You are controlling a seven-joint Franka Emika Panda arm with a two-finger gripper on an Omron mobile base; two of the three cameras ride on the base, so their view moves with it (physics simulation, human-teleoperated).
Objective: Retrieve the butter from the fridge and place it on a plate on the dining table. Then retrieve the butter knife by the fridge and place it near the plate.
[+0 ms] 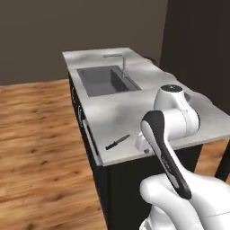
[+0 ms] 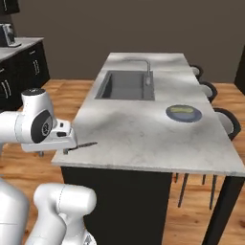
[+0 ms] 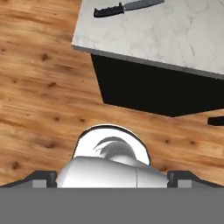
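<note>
Butter knife (image 1: 117,142) already down on counter (image 2: 143,134), lower left of right base frame, well apart from plate (image 2: 183,113) with yellow butter (image 2: 182,110). Pincer state: can't tell. Better: regrasp, set closer to plate.

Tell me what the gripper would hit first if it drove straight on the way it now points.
Probably the wooden floor. The hand view looks straight down beside the near corner of the dining table, with the butter knife lying off to the side. The robot's own white body sits low in that line, so depth is uncertain.

No legible text or labels anywhere.
</note>
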